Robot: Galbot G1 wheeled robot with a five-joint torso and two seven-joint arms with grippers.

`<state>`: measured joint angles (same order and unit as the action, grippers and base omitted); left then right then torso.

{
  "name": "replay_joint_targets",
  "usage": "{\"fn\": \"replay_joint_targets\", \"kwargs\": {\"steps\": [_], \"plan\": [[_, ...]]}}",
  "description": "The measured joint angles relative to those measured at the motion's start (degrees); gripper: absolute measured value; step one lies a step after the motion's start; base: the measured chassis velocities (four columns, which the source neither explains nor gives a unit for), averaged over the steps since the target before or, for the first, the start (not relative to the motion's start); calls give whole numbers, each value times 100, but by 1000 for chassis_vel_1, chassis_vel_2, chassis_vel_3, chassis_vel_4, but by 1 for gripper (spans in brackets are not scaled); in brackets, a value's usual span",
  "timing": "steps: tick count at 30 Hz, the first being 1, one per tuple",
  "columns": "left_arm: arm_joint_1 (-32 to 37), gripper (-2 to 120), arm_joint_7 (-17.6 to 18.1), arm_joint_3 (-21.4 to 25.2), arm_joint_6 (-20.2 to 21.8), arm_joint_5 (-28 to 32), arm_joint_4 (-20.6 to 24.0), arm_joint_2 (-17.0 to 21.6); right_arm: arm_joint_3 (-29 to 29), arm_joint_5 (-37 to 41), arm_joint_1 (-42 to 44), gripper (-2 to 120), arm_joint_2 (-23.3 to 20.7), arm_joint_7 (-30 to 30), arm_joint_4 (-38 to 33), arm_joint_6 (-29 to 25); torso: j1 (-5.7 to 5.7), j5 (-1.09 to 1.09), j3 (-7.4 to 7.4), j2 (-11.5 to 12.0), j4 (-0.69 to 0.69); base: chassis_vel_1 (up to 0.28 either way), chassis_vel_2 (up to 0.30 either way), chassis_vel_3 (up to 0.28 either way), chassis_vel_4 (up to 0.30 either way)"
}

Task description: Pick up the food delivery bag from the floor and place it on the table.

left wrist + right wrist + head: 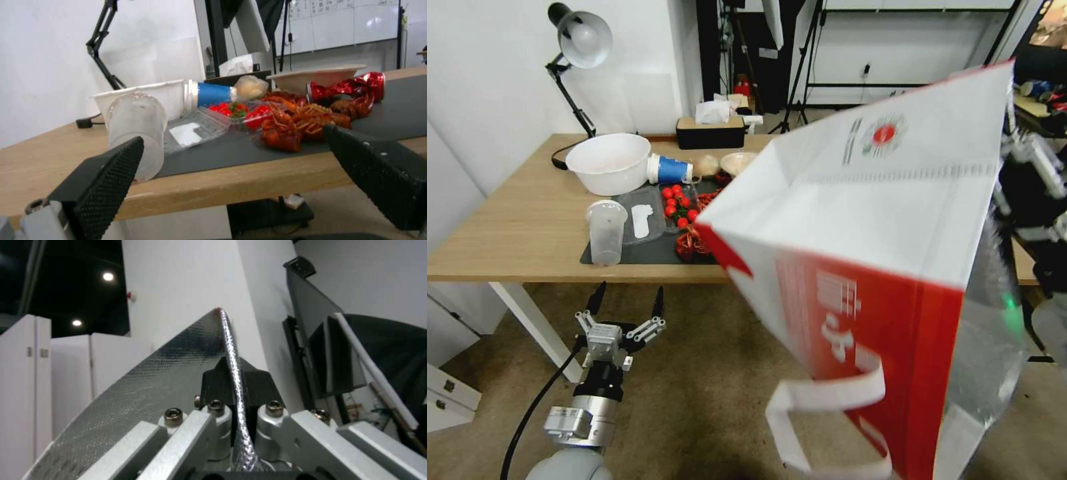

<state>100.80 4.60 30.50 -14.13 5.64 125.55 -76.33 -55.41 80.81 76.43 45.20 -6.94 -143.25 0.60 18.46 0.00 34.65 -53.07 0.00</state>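
Right tool (233,386) clamps the foil-lined rim of the food delivery bag (887,267), held airborne and tilted, beside the desk (514,227). Left tool (625,301) hangs open, low, near the desk's front edge.

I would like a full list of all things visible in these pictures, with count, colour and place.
bag: 1, white with red sides, tilted in the air, off the floor
table: 1, light wood, behind the bag
mat: 1, dark grey, on the table
bowls: 2, white, on the table
cups: 2, one clear, one blue lying down
crayfish: several, red, on the mat
lamp: 1, black, table's far corner
left gripper: open, low before the table's edge
right gripper: shut on the bag's foil rim
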Motion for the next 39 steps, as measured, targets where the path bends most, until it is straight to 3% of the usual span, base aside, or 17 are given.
{"fn": "replay_joint_targets", "kwargs": {"steps": [8,15,31,39], "plan": [[-19,100,2,-40,5,-80,-71,-71,359,26,-651,0,-162,901,3,-5,-1,0,-1,2,0,0,0,0,0],[-44,100,-7,-70,15,-151,-88,-129,808,182,-1470,0,-196,1734,297,-56,-1,0,-2,4,1,0,0,0,0],[-47,100,-34,-104,34,-292,-75,-217,1274,515,-2428,0,-199,3364,1049,-11,-2,0,-3,5,0,0,0,0,0],[-26,100,-38,-125,34,-336,-59,-233,1533,605,-2921,0,-183,3750,1541,-10,-2,0,-3,5,0,0,0,0,0]]}}
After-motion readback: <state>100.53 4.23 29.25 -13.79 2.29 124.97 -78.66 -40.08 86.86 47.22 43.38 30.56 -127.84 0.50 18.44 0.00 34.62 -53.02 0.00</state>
